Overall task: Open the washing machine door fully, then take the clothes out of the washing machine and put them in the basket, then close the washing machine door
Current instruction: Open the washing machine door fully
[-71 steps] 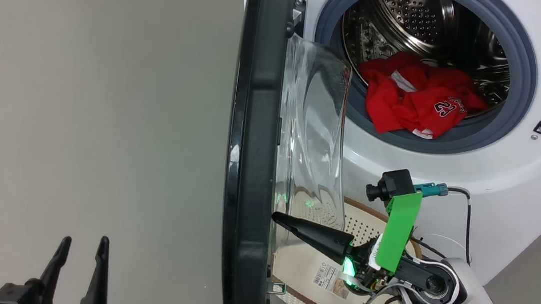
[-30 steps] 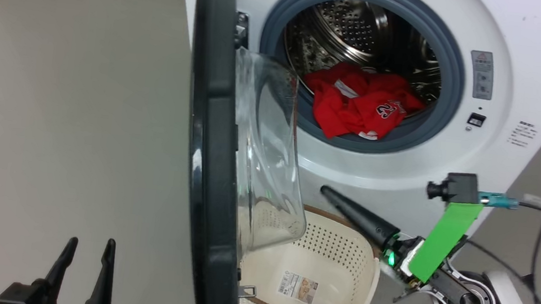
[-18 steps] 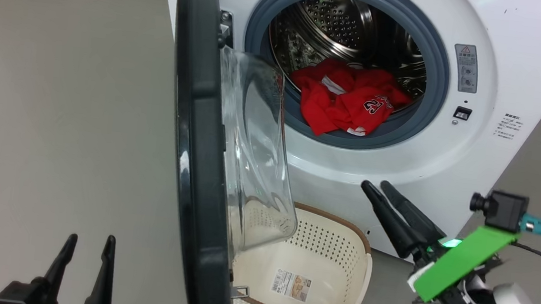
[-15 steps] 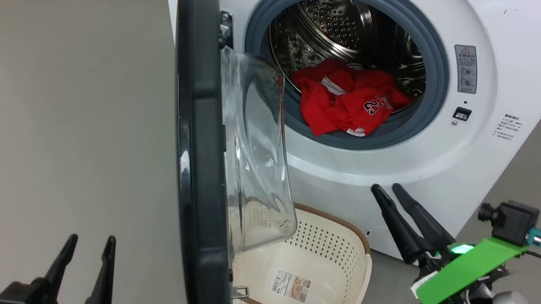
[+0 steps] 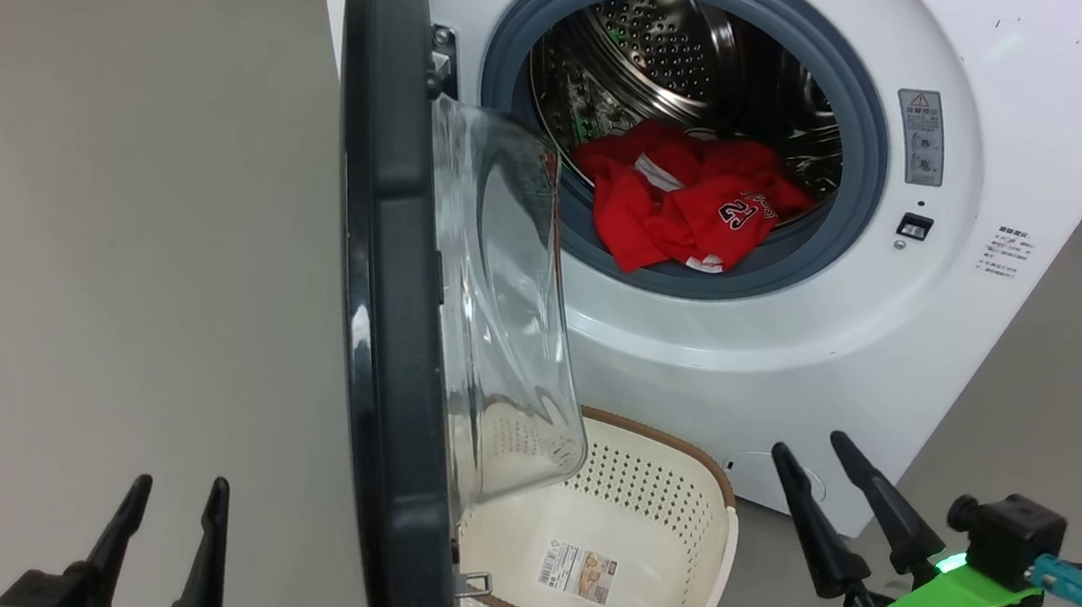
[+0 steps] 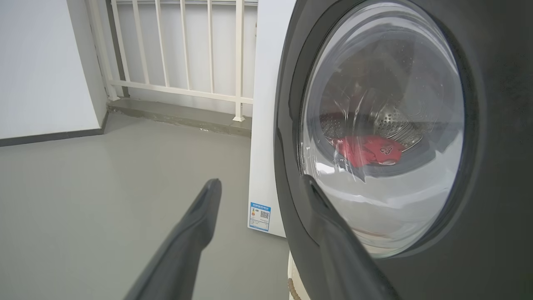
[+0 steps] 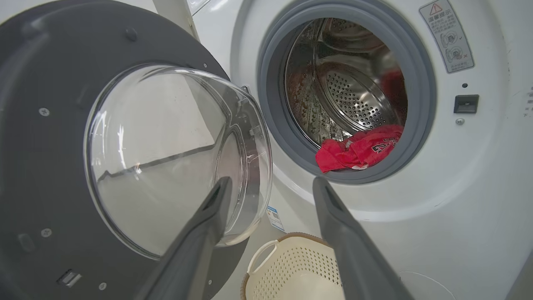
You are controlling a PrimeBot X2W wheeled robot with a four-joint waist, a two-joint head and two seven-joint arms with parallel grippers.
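Laundry area, domestic look, bare utility space. White front-load washing machine [image 5: 795,371] on plain grey floor [image 5: 104,248]. Cream perforated basket [image 5: 653,481] on floor at machine's foot. Beyond: white wall [image 6: 41,62] with dark skirting [image 6: 50,136], white barred railing [image 6: 238,50] above low grey kerb [image 6: 179,118], balcony-like.

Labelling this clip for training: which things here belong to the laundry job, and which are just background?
Job: washing machine door, clothes, washing machine, basket.
Background: white railing, grey floor, white wall.
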